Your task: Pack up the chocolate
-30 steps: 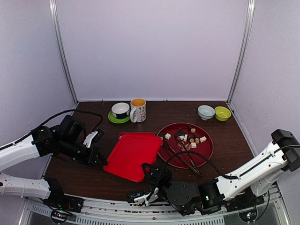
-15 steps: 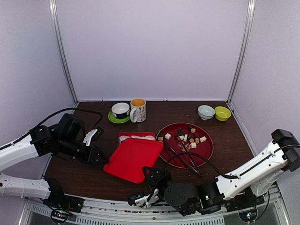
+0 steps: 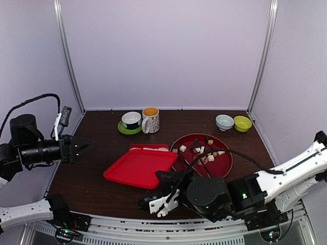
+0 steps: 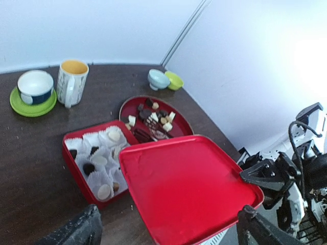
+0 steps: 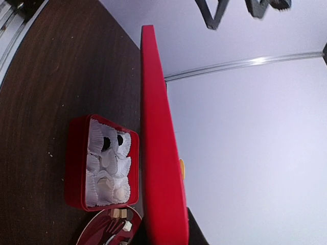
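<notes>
Left gripper [image 3: 84, 147] hung at far left, jaws spread wide, nothing between them. Just ahead of it, and apart from it, the red lid [image 3: 140, 166] was up off the table and tilted. Beyond the lid from this gripper sat the open red tin [image 4: 69, 153], lined with white paper cups [image 4: 94, 139]. Most cups held chocolate [image 4: 89, 168]. Right gripper [image 3: 168, 177] was clamped on the lid's near right edge and carried it alone; its wrist view showed the lid edge-on, close alongside, the tin ahead and below. Most of the chocolate lay loose on the round plate [image 3: 227, 166], ahead and to the right of that gripper, with metal tongs [image 3: 202, 171] across the plate's near side. Judged step: bringing the lid to the filled tin to close it. To do it well, hold the pinch firm on the thin rim, since a one-sided hold on a broad lid may let it swing. Carry it over the tin, level it, and set it flat on the tin before opening.
</notes>
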`<state>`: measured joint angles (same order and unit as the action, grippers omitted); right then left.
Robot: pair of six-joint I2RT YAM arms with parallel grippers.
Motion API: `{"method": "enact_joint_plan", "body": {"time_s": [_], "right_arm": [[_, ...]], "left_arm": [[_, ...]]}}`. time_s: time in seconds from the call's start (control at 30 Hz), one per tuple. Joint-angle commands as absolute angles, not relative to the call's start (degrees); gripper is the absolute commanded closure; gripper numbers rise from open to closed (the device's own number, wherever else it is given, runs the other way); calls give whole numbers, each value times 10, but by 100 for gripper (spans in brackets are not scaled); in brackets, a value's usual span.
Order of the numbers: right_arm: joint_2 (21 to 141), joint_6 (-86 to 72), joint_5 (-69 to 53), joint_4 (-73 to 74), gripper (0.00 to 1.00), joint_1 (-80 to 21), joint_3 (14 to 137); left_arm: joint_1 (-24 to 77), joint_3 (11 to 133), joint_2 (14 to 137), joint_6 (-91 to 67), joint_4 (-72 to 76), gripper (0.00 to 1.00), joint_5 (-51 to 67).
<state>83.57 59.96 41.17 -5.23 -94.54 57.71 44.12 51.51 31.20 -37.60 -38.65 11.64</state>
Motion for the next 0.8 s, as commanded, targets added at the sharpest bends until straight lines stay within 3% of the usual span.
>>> {"method": "enact_joint_plan", "body": {"time_s": [0.0,0.43,0.77], "right_arm": [[779,407,332,63,100,-906,623],[653,-3,-23,115,100,-704,629],[706,-174,-234,132,100,-600,670]], "left_arm": [[444,534,268,-326,-351,4,79],[444,467,289,-255,-240,2,74],[443,487,403,-259,-203,3,52]]}}
